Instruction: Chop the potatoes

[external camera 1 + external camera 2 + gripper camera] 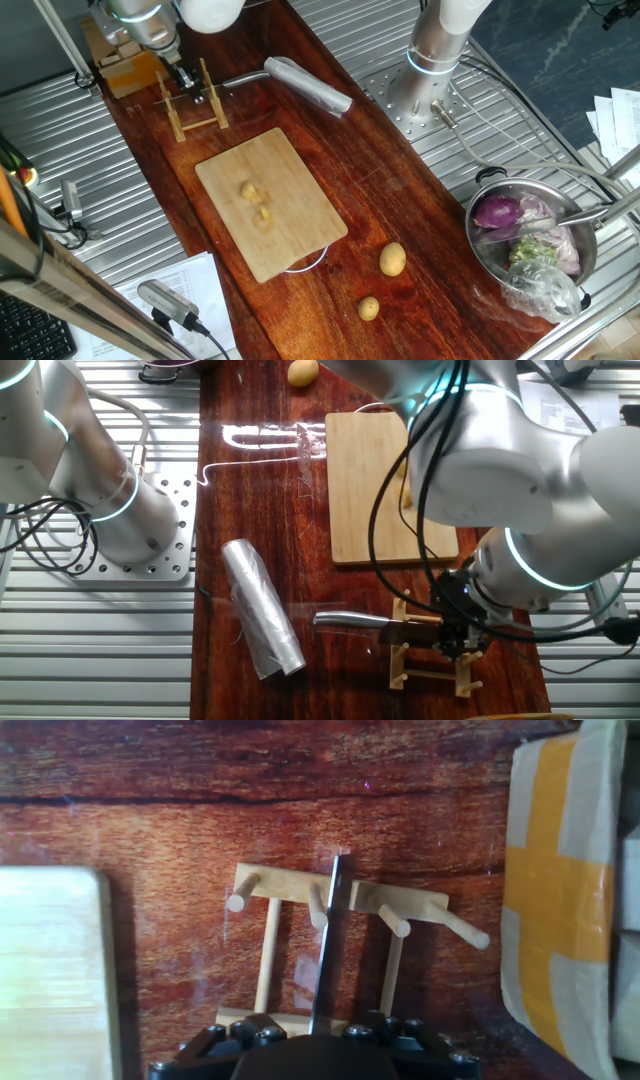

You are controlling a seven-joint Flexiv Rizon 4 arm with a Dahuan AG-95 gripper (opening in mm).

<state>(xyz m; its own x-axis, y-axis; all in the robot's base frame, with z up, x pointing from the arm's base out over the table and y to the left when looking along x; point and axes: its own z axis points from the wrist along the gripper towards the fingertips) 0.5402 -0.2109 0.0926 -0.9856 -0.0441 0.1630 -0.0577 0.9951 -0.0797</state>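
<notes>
While the dark, streaky wooden tabletop [380,190] runs as a long plank between ribbed metal surfaces, a pale rectangular cutting board [300,230] with rounded corners lies near its middle; the potatoes [256,203], a few small irregular pale-yellow chunks, sit close together on the board's centre; two whole potatoes [392,259], smooth and oval, lie on the bare plank beyond the board's far corner, apart from it; a crinkled silvery foil-wrapped roll [310,86] rests diagonally near the other end; a round steel bowl [484,251] of purple and green vegetables stands on the ribbed metal; a light wooden peg rack [340,915], made of thin rails and round dowels, stands just off the board's short edge, and a thin cleaver [355,620] sits edge-up in it, its blade a narrow dark line between pegs in the hand view; the gripper [184,78] is at the rack, directly over the cleaver's blade, and its fingers are apart, not clamped on the handle, since the handle sticks out to one side of the hand; a yellow-striped block [570,880] crowds one side of the rack, while open plank lies between rack and board.
</notes>
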